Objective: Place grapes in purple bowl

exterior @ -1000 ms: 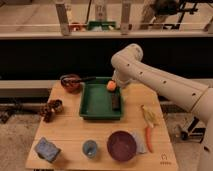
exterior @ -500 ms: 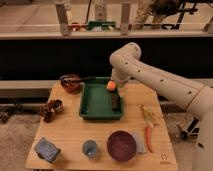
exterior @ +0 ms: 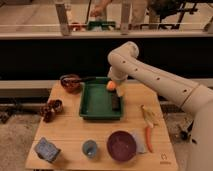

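The grapes are a dark reddish-brown cluster on the left side of the wooden table, next to a small dark round cup. The purple bowl stands near the table's front edge, right of centre. My gripper hangs from the white arm over the right side of a green tray. It is far right of the grapes and behind the bowl. An orange fruit shows just below the wrist.
A reddish-brown bowl sits at the back left. A small blue-grey cup and a blue-grey block stand at the front left. A carrot, a yellowish vegetable and a white cloth lie right of the bowl.
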Tool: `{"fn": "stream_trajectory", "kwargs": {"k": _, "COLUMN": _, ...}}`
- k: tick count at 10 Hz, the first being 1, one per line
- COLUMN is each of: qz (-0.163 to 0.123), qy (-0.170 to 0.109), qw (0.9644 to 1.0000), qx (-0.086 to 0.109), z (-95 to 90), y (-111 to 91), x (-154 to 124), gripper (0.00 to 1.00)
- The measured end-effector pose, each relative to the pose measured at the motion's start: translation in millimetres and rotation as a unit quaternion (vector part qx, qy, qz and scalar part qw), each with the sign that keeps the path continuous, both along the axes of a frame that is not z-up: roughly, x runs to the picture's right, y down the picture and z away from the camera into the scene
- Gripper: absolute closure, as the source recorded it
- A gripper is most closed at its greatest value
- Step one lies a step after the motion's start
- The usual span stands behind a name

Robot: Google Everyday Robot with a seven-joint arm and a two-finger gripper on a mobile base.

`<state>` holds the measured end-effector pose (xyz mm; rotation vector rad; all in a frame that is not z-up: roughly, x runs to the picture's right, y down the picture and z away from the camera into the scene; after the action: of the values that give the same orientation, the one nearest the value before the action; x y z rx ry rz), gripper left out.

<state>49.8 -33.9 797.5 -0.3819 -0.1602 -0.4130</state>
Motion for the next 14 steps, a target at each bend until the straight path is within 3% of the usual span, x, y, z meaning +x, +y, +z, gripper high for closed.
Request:
{"fn": "stream_trajectory", "kwargs": {"k": 2, "qz": -0.007, "qy": -0.006, "qw": 1.0, "qx": 0.002, "z": 3.4, "y": 0.6, "x": -24.6, "gripper": 0.2}}
{"fn": "stream_trajectory", "kwargs": {"k": 4, "qz": -0.016, "qy": -0.012, "qw": 0.9998, "qx": 0.003, "z": 2.1, "y": 2.2, "x": -30.2, "gripper": 0.2}}
{"fn": "stream_trajectory", "kwargs": {"k": 7, "qz": -0.058, "qy": -0.037, "qw": 0.9975, "qx": 0.015, "z": -28.5, "y": 11.7, "x": -73.7, "gripper": 0.2}}
{"fn": "stream_trajectory", "kwargs": {"k": 8, "qz": -0.086, "qy": -0.046, "qw": 0.995, "qx": 0.025, "z": -49.8, "y": 18.6, "x": -99.0, "gripper": 0.2}}
{"fn": "stream_trajectory", "kwargs": {"k": 9, "qz": -0.093, "qy": -0.047, "qw": 0.9942, "qx": 0.028, "z": -53.8, "y": 19.5, "x": -104.8, "gripper": 0.2}}
{"fn": "stream_trajectory", "kwargs": {"k": 10, "qz": -0.114, "qy": -0.055, "qw": 0.9914, "qx": 0.033, "z": -64.8, "y": 24.3, "x": -128.0, "gripper": 0.2}}
{"fn": "stream_trajectory", "kwargs": {"k": 14, "qz": -0.168, "qy": -0.068, "qw": 0.9829, "qx": 0.034, "z": -73.9, "y": 33.3, "x": -190.8, "gripper": 0.2}}
